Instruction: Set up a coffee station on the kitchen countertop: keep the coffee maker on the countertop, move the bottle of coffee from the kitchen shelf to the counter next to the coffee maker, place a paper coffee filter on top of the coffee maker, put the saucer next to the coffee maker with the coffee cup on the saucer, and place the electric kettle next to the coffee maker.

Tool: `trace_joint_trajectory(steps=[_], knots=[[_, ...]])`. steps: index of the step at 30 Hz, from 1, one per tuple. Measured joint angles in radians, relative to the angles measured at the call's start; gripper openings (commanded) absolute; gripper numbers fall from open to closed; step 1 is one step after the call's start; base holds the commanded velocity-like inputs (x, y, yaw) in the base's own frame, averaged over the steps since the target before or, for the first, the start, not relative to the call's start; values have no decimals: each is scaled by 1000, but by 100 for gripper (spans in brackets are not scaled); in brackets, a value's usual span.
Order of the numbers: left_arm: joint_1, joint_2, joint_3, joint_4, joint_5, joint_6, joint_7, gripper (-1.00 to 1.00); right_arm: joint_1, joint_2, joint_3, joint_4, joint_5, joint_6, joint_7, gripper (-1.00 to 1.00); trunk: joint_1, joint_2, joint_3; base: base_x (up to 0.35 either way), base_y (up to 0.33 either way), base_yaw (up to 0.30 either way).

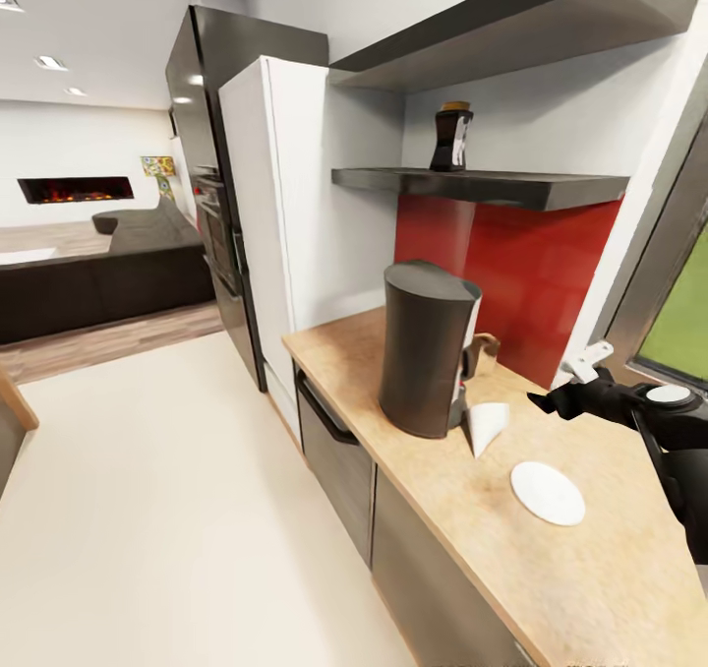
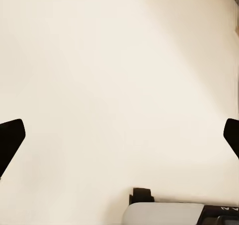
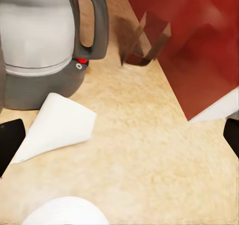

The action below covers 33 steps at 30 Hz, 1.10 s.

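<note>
The right gripper [image 3: 119,135], fingers wide and empty, hovers over the worktop [image 1: 551,588] near the paper coffee filter [image 3: 57,125] lying beside the coffee maker [image 1: 425,347]; probably light and floppy, it wants a gentle edge pinch.

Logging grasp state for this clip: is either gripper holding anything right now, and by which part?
Nothing is held. The right gripper is open over the countertop; the left gripper is open above the floor.
</note>
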Motion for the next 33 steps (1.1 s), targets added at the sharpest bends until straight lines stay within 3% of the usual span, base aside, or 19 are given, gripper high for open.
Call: trace_joint_trajectory(steps=[12, 18, 24, 28, 33], knots=[[0, 0, 0, 0, 1, 0, 0, 100, 2, 1, 1, 12, -1, 0, 0, 100, 0, 0, 0, 223, 156, -265], [0, 0, 0, 0, 1, 0, 0, 100, 3, 1, 6, 77, -2, -1, 12, 100, 0, 0, 0, 25, 9, -203], [0, 0, 0, 1, 0, 0, 0, 100, 3, -2, 42, 167, 0, -2, 75, 100, 0, 0, 0, 1, 0, -19], [0, 0, 0, 1, -1, 1, 0, 100, 3, -2, 104, 186, 0, -4, 92, 100, 0, 0, 0, 31, 0, -1], [0, 0, 0, 1, -1, 2, 0, 100, 3, -2, 115, 187, 1, -5, 97, 100, 0, 0, 0, 176, 0, 0]])
